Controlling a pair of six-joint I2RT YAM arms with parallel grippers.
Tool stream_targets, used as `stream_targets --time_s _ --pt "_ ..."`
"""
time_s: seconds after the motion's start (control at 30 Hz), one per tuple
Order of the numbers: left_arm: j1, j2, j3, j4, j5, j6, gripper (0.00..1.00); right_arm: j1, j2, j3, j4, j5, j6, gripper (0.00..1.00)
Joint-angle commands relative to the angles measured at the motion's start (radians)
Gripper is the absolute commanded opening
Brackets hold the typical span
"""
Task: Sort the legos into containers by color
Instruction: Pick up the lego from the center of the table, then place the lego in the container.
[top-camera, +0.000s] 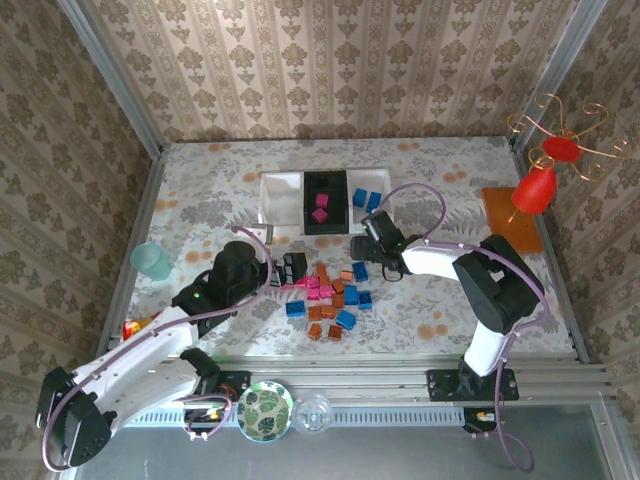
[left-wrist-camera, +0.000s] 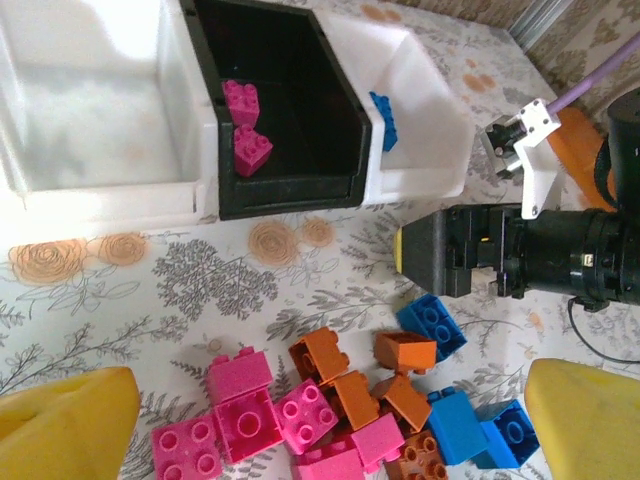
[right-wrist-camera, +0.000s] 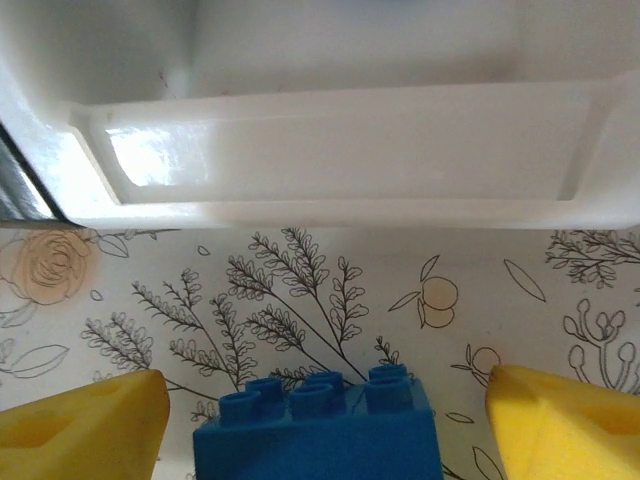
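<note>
The legos (top-camera: 330, 295) lie in a mixed pile of blue, pink and orange bricks in mid-table. Beyond them stand the containers (top-camera: 282, 190): a white bin, a black bin (left-wrist-camera: 290, 190) holding two pink bricks (left-wrist-camera: 245, 125), and a white bin (left-wrist-camera: 420, 150) with blue bricks (top-camera: 366, 199). My left gripper (left-wrist-camera: 330, 420) hangs open over the pile's pink and orange bricks, its yellow fingers (left-wrist-camera: 70, 420) far apart. My right gripper (right-wrist-camera: 320, 425) is open too. A blue brick (right-wrist-camera: 315, 430) sits between its fingers with gaps on both sides, facing the white bin's wall (right-wrist-camera: 340, 150).
A teal cup (top-camera: 152, 260) stands at the left and a green-patterned plate (top-camera: 265, 408) at the near edge. At the right are an orange board (top-camera: 512, 215) and a red ornament (top-camera: 535, 188). The two grippers (top-camera: 293, 268) (top-camera: 362, 247) are close together beside the pile.
</note>
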Motion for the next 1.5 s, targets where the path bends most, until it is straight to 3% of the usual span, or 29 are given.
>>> stream_targets --time_s 0.0,0.37,0.6,0.77,1.07,1.4,1.47 --pt "-0.004 -0.011 -0.01 -0.007 -0.031 -0.02 1.0 -0.008 0.027 0.021 0.008 -0.018 -0.012 0.8" --pt "0.0 -0.039 -0.028 -0.016 -0.062 -0.004 1.0 -0.022 -0.096 -0.082 0.039 -0.07 -0.03 0.45" --pt "0.009 -0.066 -0.039 -0.051 -0.081 0.011 1.0 -0.019 -0.353 -0.118 -0.044 -0.085 -0.061 0.42" --pt "0.02 -0.092 -0.052 -0.056 -0.081 0.006 1.0 -0.034 -0.364 0.007 -0.124 -0.081 -0.089 0.42" --pt "0.066 -0.113 -0.061 -0.067 -0.013 -0.011 1.0 -0.114 -0.141 0.306 -0.203 -0.109 -0.114 0.42" --pt "0.092 -0.13 -0.077 -0.132 -0.013 -0.03 1.0 -0.122 0.134 0.578 -0.328 -0.015 -0.086 0.42" --pt "0.094 -0.122 -0.075 -0.144 -0.006 -0.03 1.0 -0.127 0.167 0.599 -0.347 0.0 -0.066 0.47"
